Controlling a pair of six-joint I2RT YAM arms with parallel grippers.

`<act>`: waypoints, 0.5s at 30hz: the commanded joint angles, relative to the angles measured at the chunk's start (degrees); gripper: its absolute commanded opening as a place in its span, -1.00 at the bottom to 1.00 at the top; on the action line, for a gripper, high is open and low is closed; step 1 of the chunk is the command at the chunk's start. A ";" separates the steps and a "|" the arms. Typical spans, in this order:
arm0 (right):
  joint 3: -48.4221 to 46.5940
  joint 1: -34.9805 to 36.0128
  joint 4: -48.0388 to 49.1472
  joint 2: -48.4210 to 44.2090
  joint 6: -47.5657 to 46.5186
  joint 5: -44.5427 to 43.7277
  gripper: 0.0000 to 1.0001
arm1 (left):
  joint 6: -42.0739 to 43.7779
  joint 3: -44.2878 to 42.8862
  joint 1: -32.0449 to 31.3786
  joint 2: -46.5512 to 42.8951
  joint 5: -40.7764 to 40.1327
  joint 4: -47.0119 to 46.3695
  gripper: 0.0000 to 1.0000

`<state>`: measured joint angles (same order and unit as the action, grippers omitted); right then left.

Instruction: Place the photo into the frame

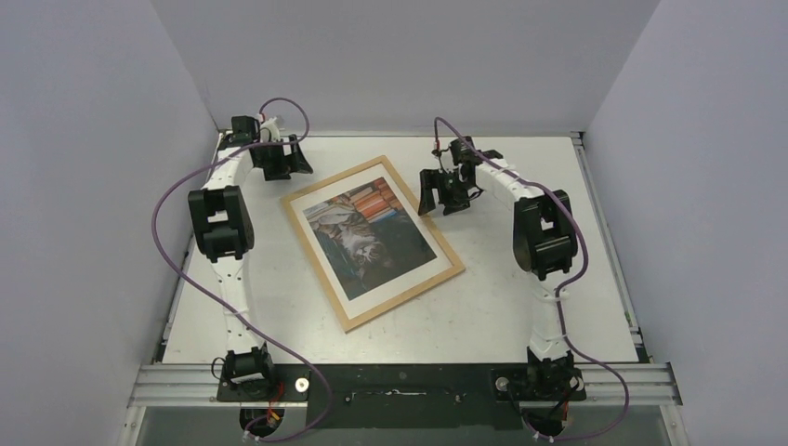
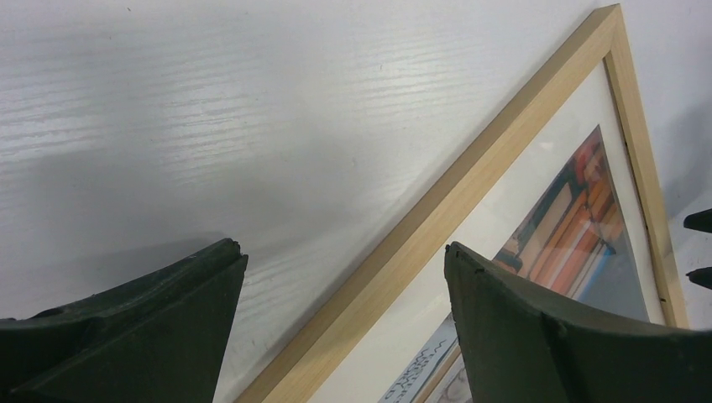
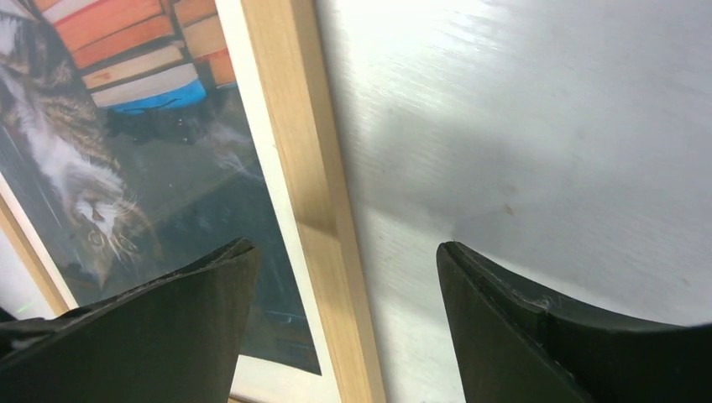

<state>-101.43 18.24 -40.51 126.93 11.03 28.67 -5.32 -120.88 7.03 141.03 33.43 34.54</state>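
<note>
Black fingers [image 3: 168, 336] of the right end effector [image 3: 346, 248] fill the bottom of its wrist view. They are spread wide with nothing between them: released. Under the gap runs one long rail of the thin light-wood rectangular frame [image 3: 306, 168]. White counter [image 3: 537, 126] lies on one side of the rail, and the glossy rectangular photo [image 3: 151, 151] of a tabby cat on stacked books on the other.

Left end effector [image 2: 342, 252]: likewise spread and empty, looking down on the short far rail, with the white mat [image 2: 504, 210] showing inside it.

Overhead: the frame lies flat mid-counter, long axis roughly 11 to 5 o'clock. The photo sits face up within the mat opening, inside the frame, on the same axis. The right end effector is just off the frame's 2 o'clock side, beside the middle of the long rail. The left end effector is off the 10 o'clock corner. Height above the wood cannot be told.

Judgement: the photo looks seated and little is left to do. Any last press would suit the right arm, which seems nearer, with the photo at its 8 o'clock.
</note>
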 commanded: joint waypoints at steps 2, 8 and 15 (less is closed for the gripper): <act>2.10 1.21 2.52 -10.06 3.55 -7.53 0.58 | 1.18 1.97 0.22 -2.58 2.53 -1.14 0.74; 5.65 10.66 3.44 -17.44 8.69 -18.81 0.53 | 1.60 6.17 0.26 -4.51 1.36 -1.59 0.68; 8.43 22.66 5.33 -19.49 13.27 -17.68 0.49 | 2.08 9.16 0.27 -6.19 -0.83 0.32 0.51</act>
<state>-93.49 36.27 -36.60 109.30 20.95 11.79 -4.60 -113.27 7.03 137.64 34.70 32.73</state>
